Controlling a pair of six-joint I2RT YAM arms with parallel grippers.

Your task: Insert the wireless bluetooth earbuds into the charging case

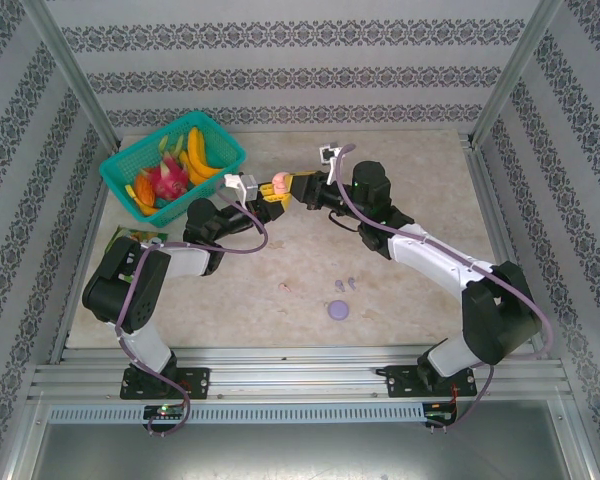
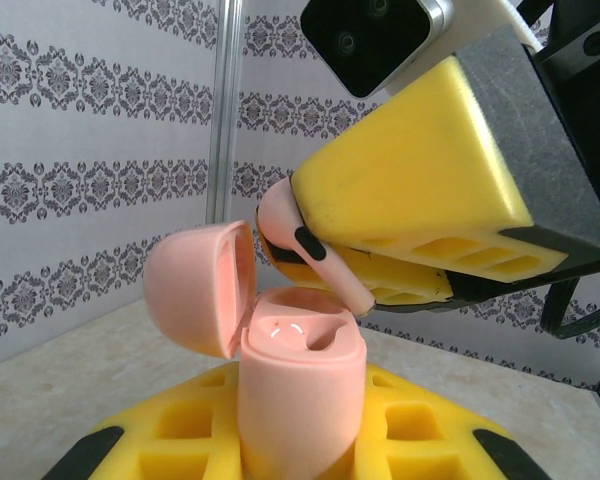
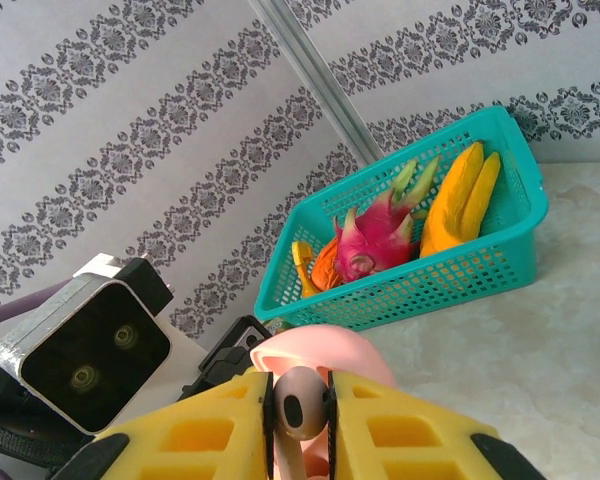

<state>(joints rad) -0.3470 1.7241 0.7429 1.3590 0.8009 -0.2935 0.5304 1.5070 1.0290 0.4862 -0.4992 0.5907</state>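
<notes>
Left wrist view: pale pink round plastic charging case [image 2: 300, 390], lid hinged open, clamped upright in left claw [image 2: 300, 455]. Pale pink stemmed plastic earbud [image 2: 315, 250], head pinched in right claw [image 3: 300, 435], stem angled just above the socket. Likely light, slick and tiny: you grip the head gently and leave the stem free.

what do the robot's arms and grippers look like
The left arm and right arm have black joints and white link shells, with a lilac cable looping along each. The left gripper and right gripper have blocky yellow fingers with square pockets and black backing, plus a silver-cased wrist camera.
</notes>
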